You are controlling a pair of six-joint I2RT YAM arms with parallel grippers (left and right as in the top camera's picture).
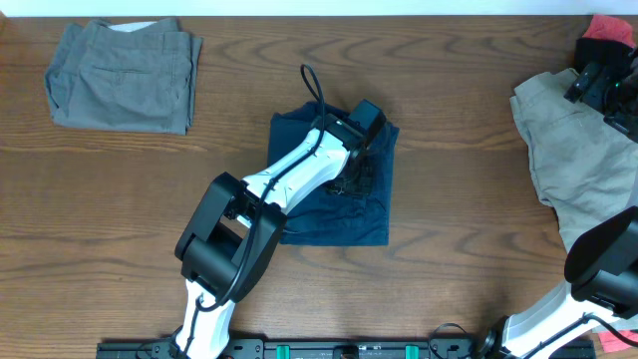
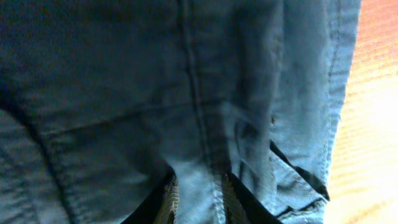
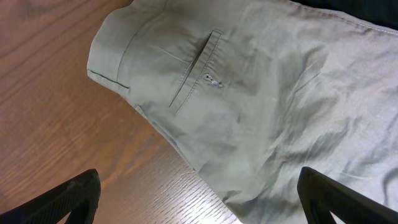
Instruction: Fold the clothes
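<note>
The dark navy shorts (image 1: 339, 221) lie folded in the middle of the table. My left gripper (image 1: 357, 168) is down on their upper right part. In the left wrist view its jaws (image 2: 199, 200) are closing on a ridge of the navy shorts (image 2: 124, 81). Khaki-beige shorts (image 1: 583, 160) lie rumpled at the right edge. My right gripper (image 1: 598, 85) hovers over them. In the right wrist view it (image 3: 196, 186) is open and empty above the khaki shorts (image 3: 267, 93), whose back pocket shows.
Grey-olive shorts (image 1: 122, 75) lie folded at the far left corner. A coral-red garment (image 1: 610, 30) lies at the far right corner. The right arm's base (image 1: 598, 269) stands at the front right. Bare wooden table (image 1: 478, 199) lies between the navy and khaki pairs.
</note>
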